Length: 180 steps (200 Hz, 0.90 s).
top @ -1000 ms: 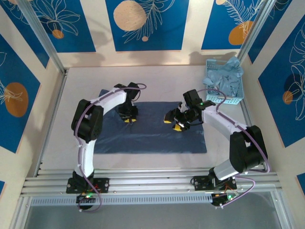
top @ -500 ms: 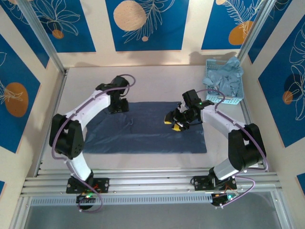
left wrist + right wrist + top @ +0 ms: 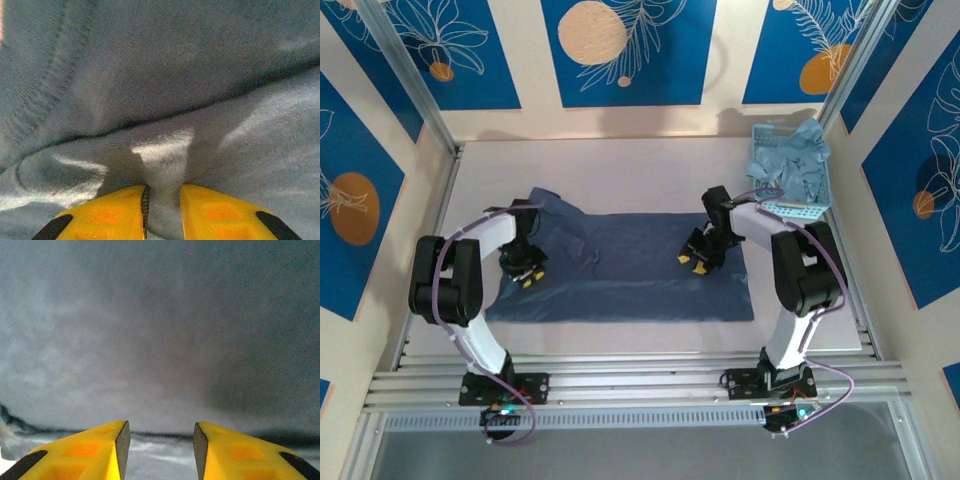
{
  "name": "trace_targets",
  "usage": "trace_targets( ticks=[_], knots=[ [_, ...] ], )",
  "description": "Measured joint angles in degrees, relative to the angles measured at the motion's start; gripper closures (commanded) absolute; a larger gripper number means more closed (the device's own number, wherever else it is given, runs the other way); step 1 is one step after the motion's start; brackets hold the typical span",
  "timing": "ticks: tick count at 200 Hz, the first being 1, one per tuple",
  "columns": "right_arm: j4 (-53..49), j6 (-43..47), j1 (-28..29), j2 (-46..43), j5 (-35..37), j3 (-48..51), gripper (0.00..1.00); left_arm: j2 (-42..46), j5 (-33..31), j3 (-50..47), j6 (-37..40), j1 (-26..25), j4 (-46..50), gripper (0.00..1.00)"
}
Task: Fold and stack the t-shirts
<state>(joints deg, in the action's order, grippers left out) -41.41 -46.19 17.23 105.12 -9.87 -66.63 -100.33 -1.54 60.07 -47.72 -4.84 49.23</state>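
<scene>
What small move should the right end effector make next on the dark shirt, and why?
Probably open the right end effector wider over the dark blue t-shirt. Its jaws stand only partly open over the cloth, while the left end effector is just over it at the other side.

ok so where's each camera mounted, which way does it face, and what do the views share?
Top external: fixed above and behind the bases, looking down over the table; both arms whole, left gripper and right gripper at the dark t-shirt, basket of paler t-shirts far right.
Left wrist: on the left wrist, looking along its yellow fingers, which stand apart just over that shirt.
Right wrist: on the right wrist, looking past its open yellow fingers at cloth.
Shared: all three see the dark t-shirt.
</scene>
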Motion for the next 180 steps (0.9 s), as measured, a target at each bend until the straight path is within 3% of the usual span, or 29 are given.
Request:
trace_targets(
  ticks=[21, 48, 72, 98, 128, 180],
  knots=[
    [-1.3, 0.0, 1.0, 3.3, 0.3, -3.2, 0.57, 0.6, -1.1, -0.6, -0.2, 2.6, 0.7, 0.72],
    [-2.8, 0.0, 3.2, 4.4, 0.8, -4.7, 0.55, 1.7, -3.3, 0.4, 0.2, 4.6, 2.2, 0.52],
    [-3.3, 0.7, 4.0, 3.7, 1.9, -6.3, 0.52, 2.4, -4.2, 8.4, 1.9, 4.7, 3.5, 0.44],
    [-4.7, 3.0, 1.6, 3.4, 3.4, -11.6, 0.51, -0.6, -3.4, 23.6, 3.1, 5.2, 2.6, 0.43],
    [-6.1, 6.3, -3.7, 4.9, 4.8, -20.7, 0.5, -12.9, -1.4, 43.0, 4.9, 5.5, 1.7, 0.45],
    [-8.9, 10.7, -7.8, 12.9, 6.5, -31.6, 0.5, -31.6, 1.6, 63.0, 9.9, 3.8, 3.6, 0.5]
  ],
)
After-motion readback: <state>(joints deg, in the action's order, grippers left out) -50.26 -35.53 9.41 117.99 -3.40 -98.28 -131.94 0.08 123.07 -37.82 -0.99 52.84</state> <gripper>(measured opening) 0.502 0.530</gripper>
